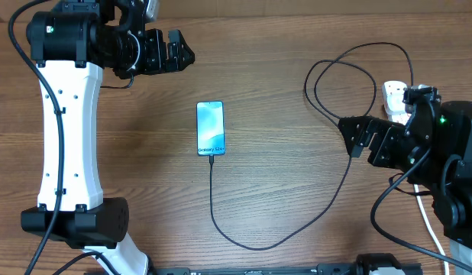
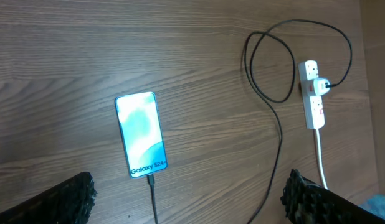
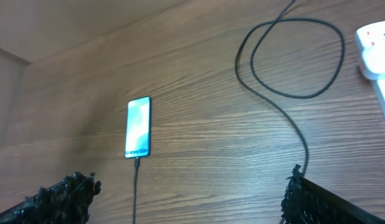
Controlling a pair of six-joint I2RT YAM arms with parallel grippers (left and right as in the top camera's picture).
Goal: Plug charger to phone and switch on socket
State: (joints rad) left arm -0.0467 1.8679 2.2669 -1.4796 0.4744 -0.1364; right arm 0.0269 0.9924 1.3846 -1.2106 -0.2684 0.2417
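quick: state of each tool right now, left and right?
Left tool: open, holding nothing.
Right tool: open, holding nothing.

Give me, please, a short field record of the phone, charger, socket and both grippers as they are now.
phone: flat on table, screen lit
charger: tip at phone's bottom edge, plug in socket, cable looped near it
socket: at table's right; switch state cannot be told
left gripper: open, empty, apart from phone
right gripper: open, empty, by the cable
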